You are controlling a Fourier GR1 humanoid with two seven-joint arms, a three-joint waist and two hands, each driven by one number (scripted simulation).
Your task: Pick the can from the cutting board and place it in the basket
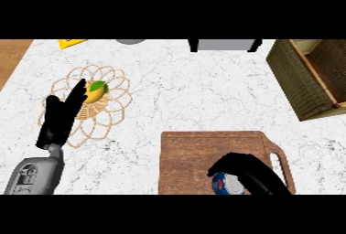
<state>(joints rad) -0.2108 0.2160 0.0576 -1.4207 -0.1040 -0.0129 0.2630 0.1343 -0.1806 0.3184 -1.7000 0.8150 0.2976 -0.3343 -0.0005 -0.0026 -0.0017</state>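
Right hand (245,171) curling over the one can (227,184) on the one cutting board (219,160).

The can is sitting at the near edge of the wooden cutting board, near right on the white tabletop (196,91); only a blue and white patch is showing under the fingers (223,163) clenching round it, and its lower part is cut off. One basket (307,77) is standing at the far right, partly cut off by the edge. The left hand (61,119) is resting at the left with fingers straight and released, lying over one woven mat (111,98) carrying one yellow and green fruit (96,91). Three things along the far edge are cut off and hard to make out.
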